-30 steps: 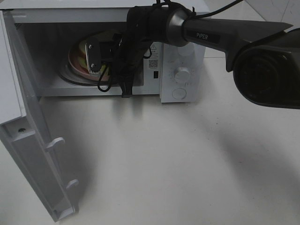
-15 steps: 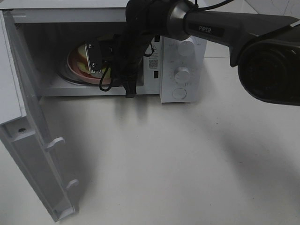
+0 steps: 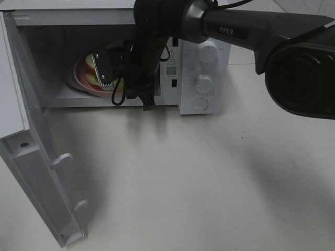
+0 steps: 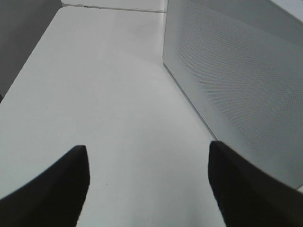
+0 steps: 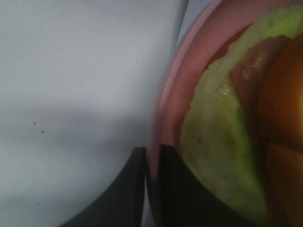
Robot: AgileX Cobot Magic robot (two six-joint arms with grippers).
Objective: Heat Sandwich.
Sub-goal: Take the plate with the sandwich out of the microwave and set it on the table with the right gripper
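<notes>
My left gripper [image 4: 147, 152] hung with its jaws spread wide and nothing between them, over the white table [image 4: 94, 94], just beside the perforated outer side wall of the microwave [image 4: 236, 85]. At the microwave's left edge, its door [image 3: 26, 172] stood swung fully open toward the front. Inside the cavity a glass turntable [image 3: 70, 87] carried a pink plate [image 5: 173, 94], and the sandwich [image 5: 222, 142] lay on that plate, its green lettuce and red-orange filling showing close to the rim. My right arm reached in through the opening from the microwave's right side. My right gripper [image 5: 152, 153] was closed on the pink plate's rim, one finger outside the edge and the other inside it, just beside the lettuce. Whether the plate sat fully down on the turntable I could not tell. Right of the cavity, the microwave's front panel showed two knobs [image 3: 208, 52], one above the other.
</notes>
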